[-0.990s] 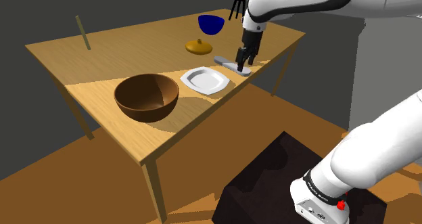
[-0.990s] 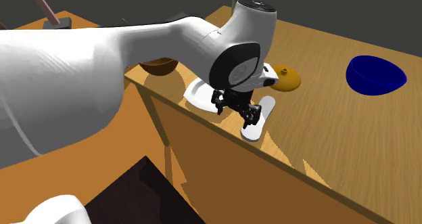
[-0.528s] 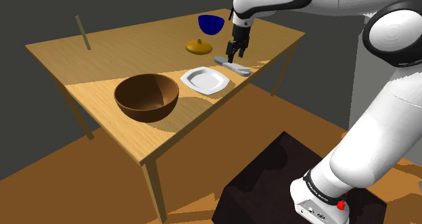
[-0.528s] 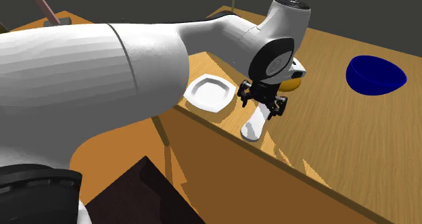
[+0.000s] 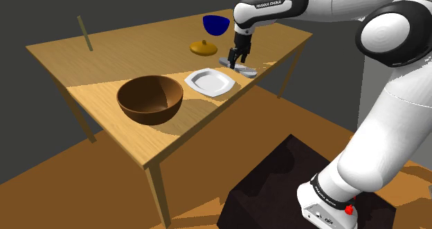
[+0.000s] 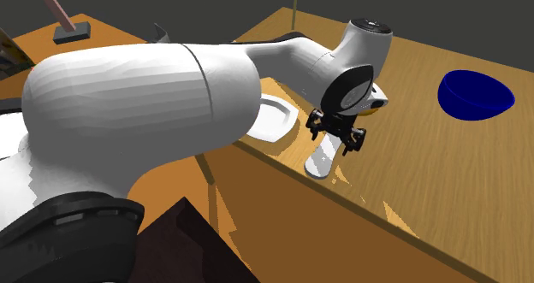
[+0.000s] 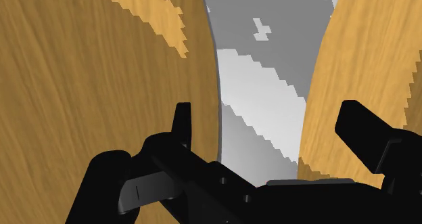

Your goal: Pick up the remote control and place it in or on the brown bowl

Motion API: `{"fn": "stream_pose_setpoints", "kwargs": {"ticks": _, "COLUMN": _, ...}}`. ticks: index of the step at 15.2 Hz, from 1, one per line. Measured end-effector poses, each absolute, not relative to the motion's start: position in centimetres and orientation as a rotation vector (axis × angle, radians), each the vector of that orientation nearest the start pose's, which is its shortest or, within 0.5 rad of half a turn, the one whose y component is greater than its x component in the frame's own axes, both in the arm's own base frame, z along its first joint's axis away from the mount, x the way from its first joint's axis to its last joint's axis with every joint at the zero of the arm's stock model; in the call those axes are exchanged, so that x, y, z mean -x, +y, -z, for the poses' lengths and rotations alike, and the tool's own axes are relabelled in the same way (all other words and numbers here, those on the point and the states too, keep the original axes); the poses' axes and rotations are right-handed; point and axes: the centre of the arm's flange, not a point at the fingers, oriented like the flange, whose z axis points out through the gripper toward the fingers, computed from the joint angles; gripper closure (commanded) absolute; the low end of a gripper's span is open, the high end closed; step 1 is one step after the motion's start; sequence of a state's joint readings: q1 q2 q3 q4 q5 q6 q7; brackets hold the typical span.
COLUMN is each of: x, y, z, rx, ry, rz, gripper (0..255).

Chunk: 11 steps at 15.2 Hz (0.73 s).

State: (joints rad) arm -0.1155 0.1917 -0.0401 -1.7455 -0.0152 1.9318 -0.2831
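hovering low w/ the gripper (image 5: 237,57) right over the remote control (image 5: 247,71). the remote is a pale grey slab lying flat on the table (image 5: 104,55), just beside the white plate (image 5: 210,81), on the plate's side away from the brown bowl (image 5: 150,98). the bowl sits near the plate's opposite side, so the plate is between pickup and drop.

fingers (image 7: 181,121) are spread apart, nothing clasped. in the wrist view the remote (image 7: 264,67) runs straight out between them, w/ its long axis across the line the fingers would close on. so they'd pinch its narrow width, which is what i want. one finger sits just outside one long edge and the other stands a bit further off the other edge. gripper (image 7: 267,114) looks roughly centred, maybe slightly off to one side imo. can't tell if the tips reach the tabletop yet.

second exterior view agrees: gripper (image 6: 336,138) is on top of the remote (image 6: 321,163), plate (image 6: 275,119) just beside, table edge near.

judgement: approach is about done. next is close on the remote, lift, then carry over the plate to the bowl. risk: the slab is thin and flat, so a high pinch could slip off.
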Motion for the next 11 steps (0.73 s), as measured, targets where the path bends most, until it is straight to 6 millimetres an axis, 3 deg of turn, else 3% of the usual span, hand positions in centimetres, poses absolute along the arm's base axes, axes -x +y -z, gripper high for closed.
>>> {"fn": "stream_pose_setpoints", "kwargs": {"ticks": 8, "x": -60.88, "y": -9.58, "z": -45.19, "rx": 3.155, "ry": -0.211, "rz": -0.015, "gripper": 0}}
{"fn": "stream_pose_setpoints", "kwargs": {"ticks": 9, "x": -60.88, "y": -9.58, "z": -45.19, "rx": 3.155, "ry": -0.211, "rz": -0.015, "gripper": 255}}
{"fn": "stream_pose_setpoints", "kwargs": {"ticks": 11, "x": -60.88, "y": -9.6, "z": -45.19, "rx": 3.155, "ry": -0.211, "rz": -0.015, "gripper": 255}}
